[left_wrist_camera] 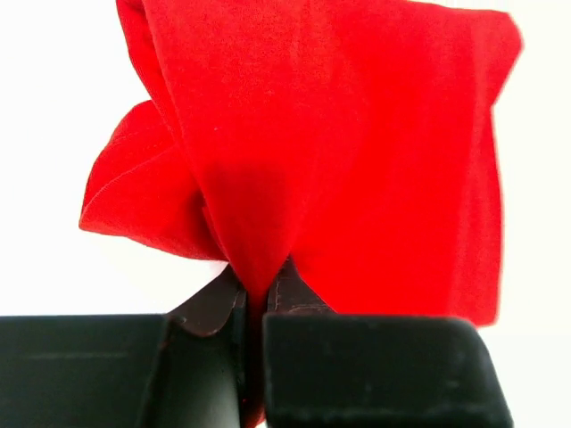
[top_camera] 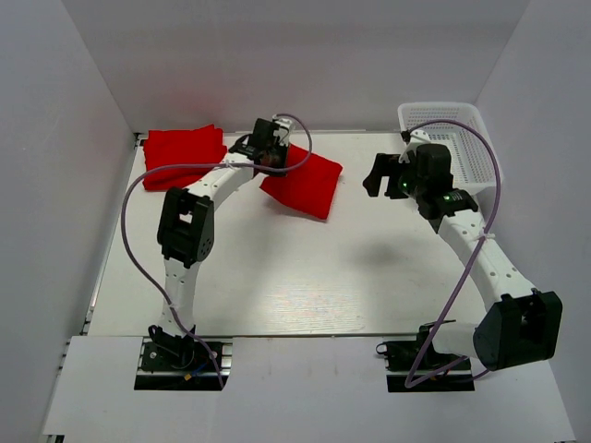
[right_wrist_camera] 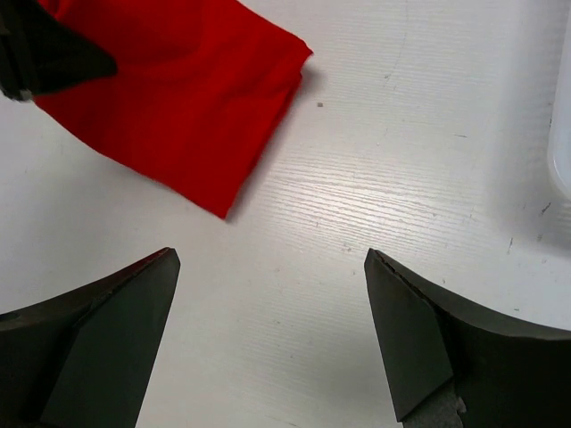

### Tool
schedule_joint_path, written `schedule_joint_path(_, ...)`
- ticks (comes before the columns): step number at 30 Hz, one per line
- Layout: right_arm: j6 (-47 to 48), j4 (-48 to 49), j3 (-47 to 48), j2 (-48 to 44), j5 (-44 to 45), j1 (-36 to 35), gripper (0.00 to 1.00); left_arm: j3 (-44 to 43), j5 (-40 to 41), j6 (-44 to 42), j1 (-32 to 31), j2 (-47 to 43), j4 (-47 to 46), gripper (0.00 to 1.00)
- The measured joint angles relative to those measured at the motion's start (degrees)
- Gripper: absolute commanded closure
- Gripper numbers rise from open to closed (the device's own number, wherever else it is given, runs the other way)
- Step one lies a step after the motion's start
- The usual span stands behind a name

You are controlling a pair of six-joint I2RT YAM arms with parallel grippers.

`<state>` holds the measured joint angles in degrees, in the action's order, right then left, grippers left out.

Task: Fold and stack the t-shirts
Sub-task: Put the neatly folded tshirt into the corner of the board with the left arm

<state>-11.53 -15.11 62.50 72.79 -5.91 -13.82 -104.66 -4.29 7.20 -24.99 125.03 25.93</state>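
T-shirt (top_camera: 309, 185), red, folded, upper centre, clamped at its edge by your left gripper (left_wrist_camera: 256, 299). Lift level, square it onto the other shirt (top_camera: 185, 148) upper left. Right gripper (right_wrist_camera: 272, 330) hangs spread.

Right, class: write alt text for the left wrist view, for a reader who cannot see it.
The left claw is shut on a fold of a red t-shirt, which bunches above it against a white table.
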Motion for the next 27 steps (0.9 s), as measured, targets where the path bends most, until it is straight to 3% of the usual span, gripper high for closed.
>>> schedule_joint_path(11,-0.1,0.3,-0.1,0.0,1.4,0.0,0.1,-19.5,0.2,-16.0,6.4,0.2,10.6,1.0)
schedule_joint_path(18,-0.1,0.3,0.0,0.0,2.1,0.0,0.1,-21.5,1.5,-24.2,9.3,0.3,12.9,1.0)
schedule_joint_path(27,-0.3,0.3,1.0,1.3,2.1,0.0,0.1,-22.9,2.6,-28.7,12.8,0.5,14.0,1.0)
